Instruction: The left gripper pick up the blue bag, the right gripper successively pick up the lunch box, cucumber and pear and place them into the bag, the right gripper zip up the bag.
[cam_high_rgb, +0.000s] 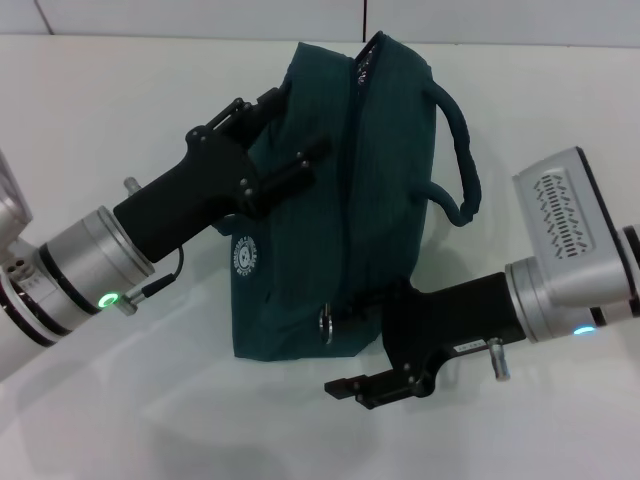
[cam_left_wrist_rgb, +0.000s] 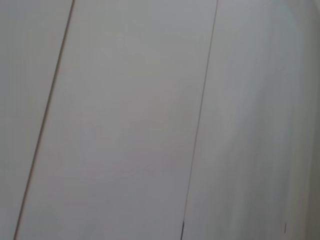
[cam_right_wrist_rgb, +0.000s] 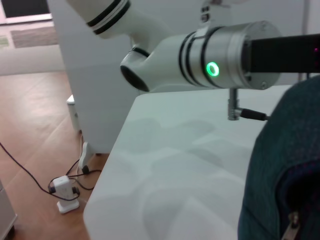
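bag still unzipped

the dark blue-green cloth bag (cam_high_rgb: 330, 210) is stood up on the white table (cam_high_rgb: 120, 400). no lunch box, cucumber or pear can be seen outside, so they are judged to be packed inside already. the bag's upper side is touched by the left gripper (cam_high_rgb: 262, 140), open against the cloth. the right gripper (cam_high_rgb: 372, 318) is pressed to the bag's lower end by the metal zip pull (cam_high_rgb: 326, 324); how open it is cannot be told. only the zipping looks left.

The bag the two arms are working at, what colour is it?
Dark teal, a blue-green, with a small round white logo on its side. The bag shows best in the head view.
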